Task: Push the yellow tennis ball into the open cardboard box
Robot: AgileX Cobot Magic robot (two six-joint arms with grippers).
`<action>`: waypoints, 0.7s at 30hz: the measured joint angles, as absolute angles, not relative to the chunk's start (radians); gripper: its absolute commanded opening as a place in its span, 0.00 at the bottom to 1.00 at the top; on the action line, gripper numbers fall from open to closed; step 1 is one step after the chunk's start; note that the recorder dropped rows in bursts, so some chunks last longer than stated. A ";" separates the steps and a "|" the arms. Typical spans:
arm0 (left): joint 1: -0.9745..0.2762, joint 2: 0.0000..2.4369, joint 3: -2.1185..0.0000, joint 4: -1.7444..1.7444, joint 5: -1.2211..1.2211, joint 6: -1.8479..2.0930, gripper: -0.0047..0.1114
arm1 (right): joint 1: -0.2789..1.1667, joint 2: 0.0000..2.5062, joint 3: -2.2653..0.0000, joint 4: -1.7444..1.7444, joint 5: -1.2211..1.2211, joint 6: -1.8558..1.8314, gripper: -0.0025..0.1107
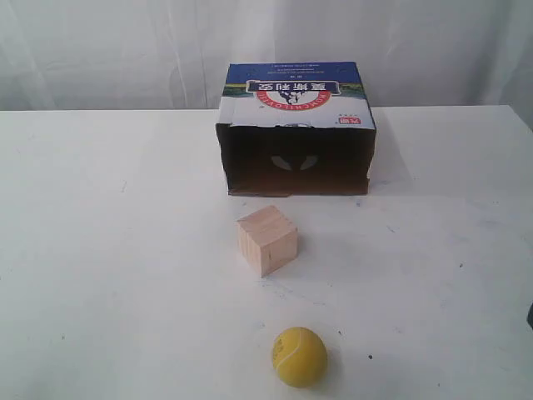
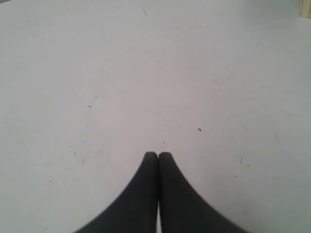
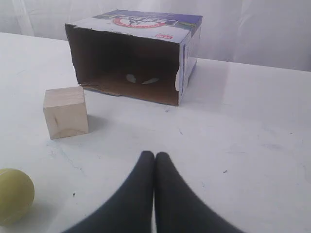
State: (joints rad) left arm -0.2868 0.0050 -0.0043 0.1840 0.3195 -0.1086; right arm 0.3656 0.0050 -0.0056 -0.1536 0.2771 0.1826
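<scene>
Fuzzy yellow tennis ball [image 1: 301,357] resting on scuffed white table [image 1: 100,250], well apart from open cardboard box [image 1: 297,133] — brown walls, glossy printed top, dark inside, seemingly empty. Pale square-edged wooden cube [image 1: 266,240] between the two. Curved black left gripper [image 2: 158,155] and right gripper [image 3: 154,155] both pinched closed, holding nothing.

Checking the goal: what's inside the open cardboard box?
The open cardboard box shows a dark interior, two pale openings in its back wall, no object; deep corners are shadowed.
</scene>
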 measured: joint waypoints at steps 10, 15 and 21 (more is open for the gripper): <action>-0.287 0.005 -0.004 0.184 0.320 -0.109 0.04 | 0.366 0.005 -0.006 -0.154 0.277 0.183 0.02; -0.287 0.005 -0.004 0.184 0.320 -0.109 0.04 | 0.366 0.005 -0.006 -0.154 0.290 0.183 0.02; -0.287 0.005 -0.004 0.184 0.320 -0.109 0.04 | 0.366 0.005 -0.006 -0.152 0.251 0.183 0.02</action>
State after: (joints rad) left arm -0.2868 0.0050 -0.0043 0.1840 0.3195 -0.1086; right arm 0.3656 0.0050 -0.0056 -0.1517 0.2511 0.1826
